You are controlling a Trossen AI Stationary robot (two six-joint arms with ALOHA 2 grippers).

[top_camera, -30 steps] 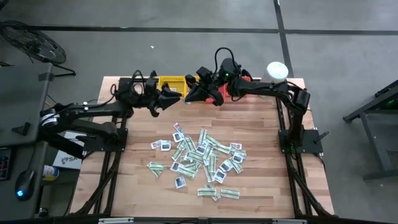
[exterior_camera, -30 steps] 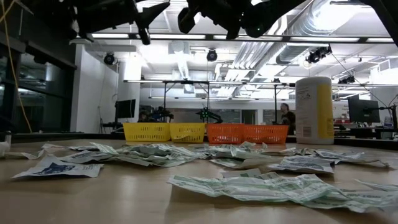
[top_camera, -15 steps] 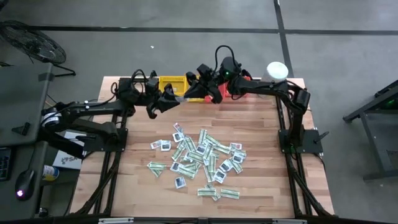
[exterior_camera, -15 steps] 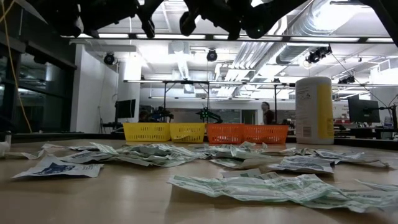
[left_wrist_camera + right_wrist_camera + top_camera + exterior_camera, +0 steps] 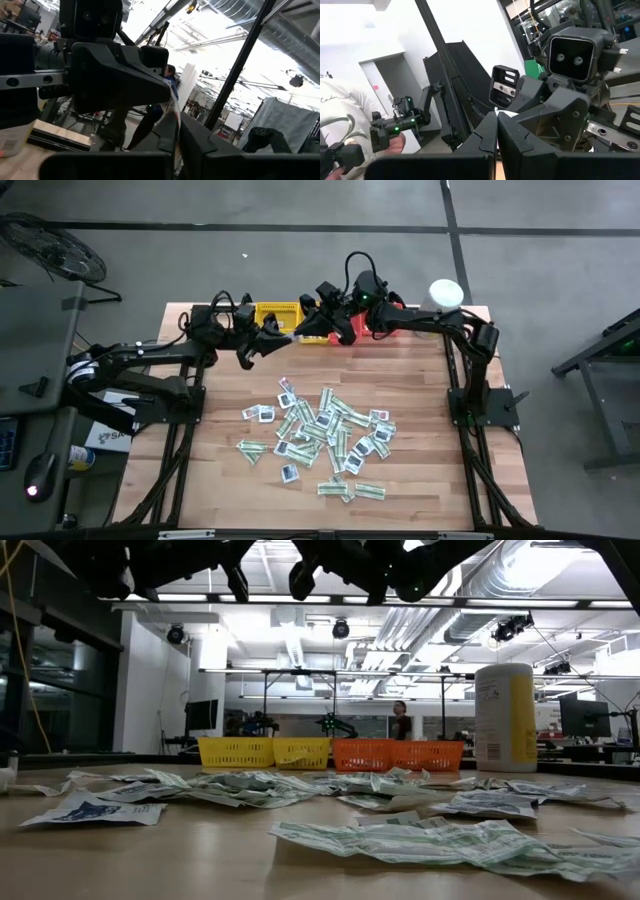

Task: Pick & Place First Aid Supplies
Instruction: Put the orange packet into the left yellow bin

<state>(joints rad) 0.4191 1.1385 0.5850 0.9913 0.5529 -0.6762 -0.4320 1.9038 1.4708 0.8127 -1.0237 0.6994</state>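
Observation:
The first aid supplies (image 5: 320, 435) lie as a loose heap of small flat packets on the middle of the wooden table. One thin white packet (image 5: 291, 335) is up in the air near the table's far edge, between my two grippers. My left gripper (image 5: 279, 338) and my right gripper (image 5: 304, 333) face each other tip to tip there, both shut on that packet. In the left wrist view the packet (image 5: 175, 102) shows edge-on. My left gripper pinches one end of the packet (image 5: 176, 116) between its two fingers, coming roughly level from the table's left. The packet is clear of the table and stands on edge. My right gripper pinches the packet's other end (image 5: 503, 115) between its two fingers, coming roughly level from the table's right; only a sliver of white shows past its fingertips.
Two yellow trays (image 5: 277, 313) and two red-orange trays (image 5: 398, 755) stand side by side along the far edge, right under and behind the grippers. A tall white-and-yellow canister (image 5: 445, 292) stands at the far right corner. People move in the room behind.
Both wrists have turned a little, and the two grippers' tips, apart a second ago, now meet above the table's far edge. The white packet now shows between them. The heap on the table has not moved.

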